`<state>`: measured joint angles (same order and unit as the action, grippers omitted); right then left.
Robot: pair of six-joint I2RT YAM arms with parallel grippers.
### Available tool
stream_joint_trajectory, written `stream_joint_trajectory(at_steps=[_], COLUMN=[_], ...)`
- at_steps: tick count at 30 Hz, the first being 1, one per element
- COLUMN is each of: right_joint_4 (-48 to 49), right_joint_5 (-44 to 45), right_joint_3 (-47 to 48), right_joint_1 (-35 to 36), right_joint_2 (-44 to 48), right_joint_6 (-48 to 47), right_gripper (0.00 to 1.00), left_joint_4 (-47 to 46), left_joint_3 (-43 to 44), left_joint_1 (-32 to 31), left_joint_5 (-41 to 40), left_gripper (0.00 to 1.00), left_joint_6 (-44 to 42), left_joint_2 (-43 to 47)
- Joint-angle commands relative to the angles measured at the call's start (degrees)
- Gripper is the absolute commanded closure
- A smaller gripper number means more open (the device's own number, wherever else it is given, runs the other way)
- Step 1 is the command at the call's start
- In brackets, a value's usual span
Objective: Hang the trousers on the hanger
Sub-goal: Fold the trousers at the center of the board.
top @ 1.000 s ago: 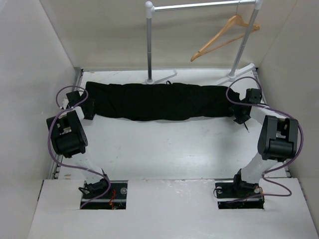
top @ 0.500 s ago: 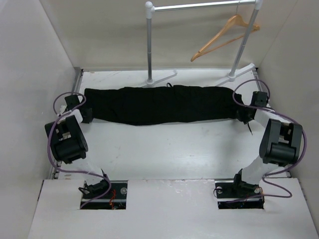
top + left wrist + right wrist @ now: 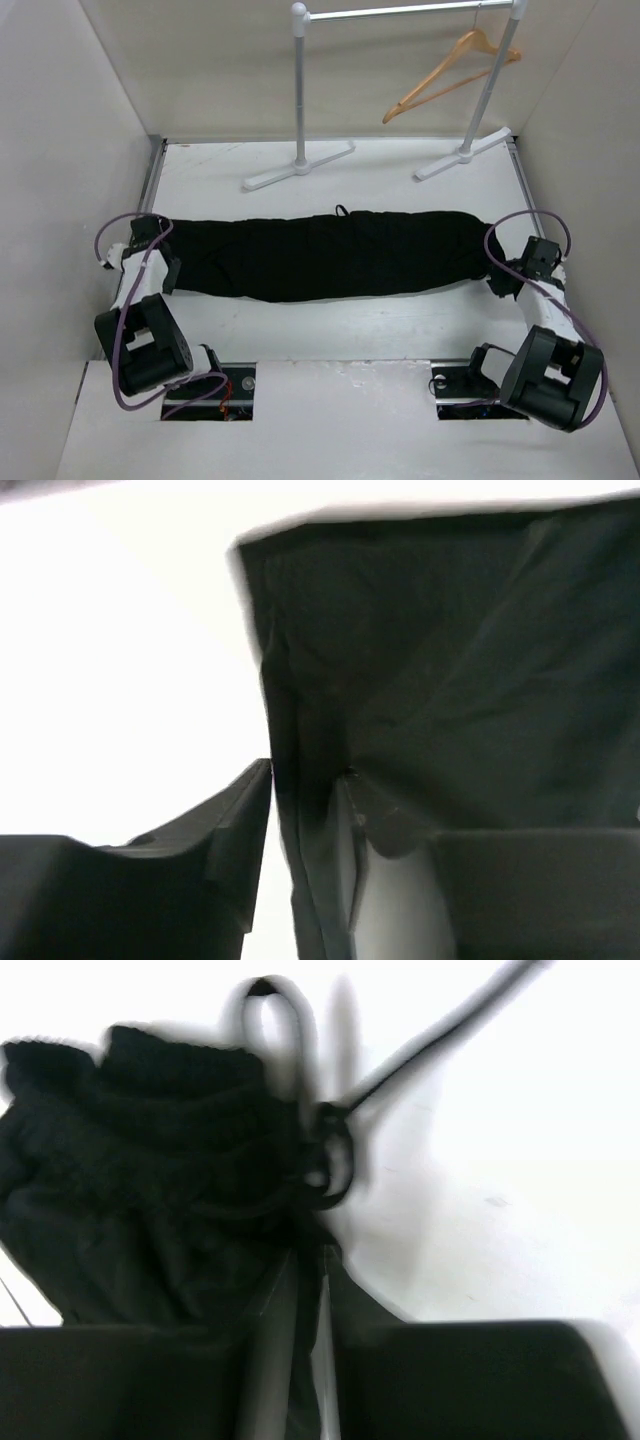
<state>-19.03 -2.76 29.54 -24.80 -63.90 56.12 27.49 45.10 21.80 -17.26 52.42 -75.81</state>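
The black trousers [image 3: 330,255] lie stretched left to right across the middle of the table. My left gripper [image 3: 165,262] is shut on their left end; in the left wrist view the cloth [image 3: 430,680] is pinched between the fingers [image 3: 230,820]. My right gripper [image 3: 497,280] is shut on their right end, the waistband, whose gathered cloth [image 3: 170,1150] and drawstring loop [image 3: 275,1020] show in the right wrist view. The tan wooden hanger [image 3: 450,72] hangs by its hook on the rack's rail at the back right, well away from both grippers.
The silver-and-white clothes rack [image 3: 300,90] stands at the back, its two white feet [image 3: 298,165] on the table just behind the trousers. White walls close in the left, right and back sides.
Both grippers have pulled the trousers toward the near edge, off the rack's feet, keeping them stretched. Both arms have folded back toward their bases.
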Motion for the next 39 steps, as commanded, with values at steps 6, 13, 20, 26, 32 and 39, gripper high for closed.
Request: stream_joint_trajectory(at_steps=[6,13,20,26,32,39], right_joint_4=[-7.4,-14.2,-3.9,0.1,5.6,6.4], right_joint_5=[0.3,6.5,2.5,2.4,0.7,1.4], right_joint_3=[5.1,9.3,9.7,10.0,9.2,12.3], right_joint_1=[2.5,5.2,1.6,-0.9,-0.2,-0.2], right_joint_2=[8.8,14.4,0.2,-9.9,-16.9,-17.5], right_joint_6=[-1.9,-4.3,-7.2,-7.6,-5.6,-2.6], right_gripper=[0.19,0.13,0.1,0.11,0.2,0.82], left_joint_4=[7.8,13.0,7.5,2.2,0.2,-1.2], left_joint_3=[-0.7,5.0,2.0,-3.0,-4.8,-2.8], left_joint_1=[-1.6,-10.2,-22.9,-33.2,-36.0,-36.5], left_joint_5=[-0.9,-3.0,0.4,1.1,2.4,3.5], left_gripper=[0.5,0.47,0.48,0.48,0.48,0.48], left_joint_6=[0.0,-0.1,1.7,3.3,4.0,3.8], left_joint_2=[11.2,17.4,18.3,19.4,17.9,16.0])
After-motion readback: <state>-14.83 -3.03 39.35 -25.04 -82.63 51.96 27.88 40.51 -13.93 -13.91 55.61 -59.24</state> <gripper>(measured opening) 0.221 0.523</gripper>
